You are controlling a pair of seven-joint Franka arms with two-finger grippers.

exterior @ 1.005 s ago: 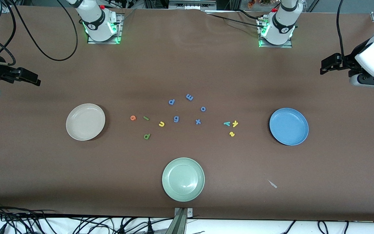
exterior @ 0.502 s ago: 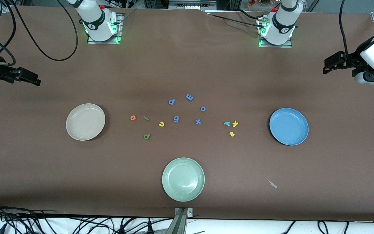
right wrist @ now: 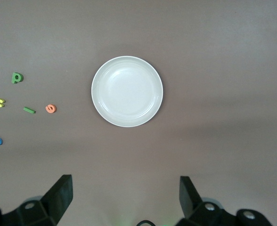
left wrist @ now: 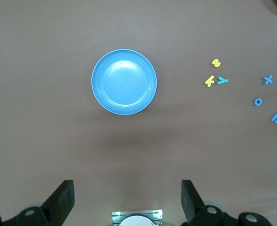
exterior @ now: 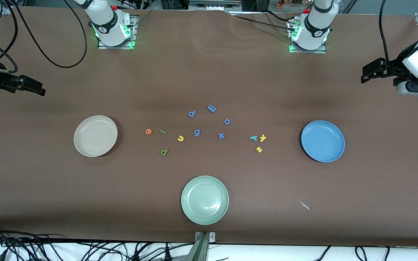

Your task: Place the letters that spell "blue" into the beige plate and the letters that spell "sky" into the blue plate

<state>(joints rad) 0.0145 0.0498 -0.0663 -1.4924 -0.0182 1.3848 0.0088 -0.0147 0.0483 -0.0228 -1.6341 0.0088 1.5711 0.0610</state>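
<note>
The beige plate (exterior: 95, 136) (right wrist: 127, 91) lies toward the right arm's end of the table and holds nothing. The blue plate (exterior: 322, 141) (left wrist: 124, 82) lies toward the left arm's end, also bare. Between them on the cloth are the orange e (exterior: 148, 131), thin green l (exterior: 163, 132), yellow u (exterior: 180, 138) and dark green p (exterior: 164, 152). Closer to the blue plate are the teal y (exterior: 253, 137), yellow k (exterior: 263, 137) and yellow s (exterior: 259, 149). My left gripper (exterior: 368, 71) (left wrist: 126, 188) and right gripper (exterior: 36, 88) (right wrist: 125, 183) hang open over bare table at their own ends.
A pale green plate (exterior: 204, 200) sits nearest the front camera. Several all-blue letters (exterior: 212, 108) lie scattered mid-table. A small grey scrap (exterior: 305, 205) lies near the front edge. Cables hang around the right arm.
The left arm has drifted slightly toward its end of the table. The right arm, the plates and the letters are unmoved.
</note>
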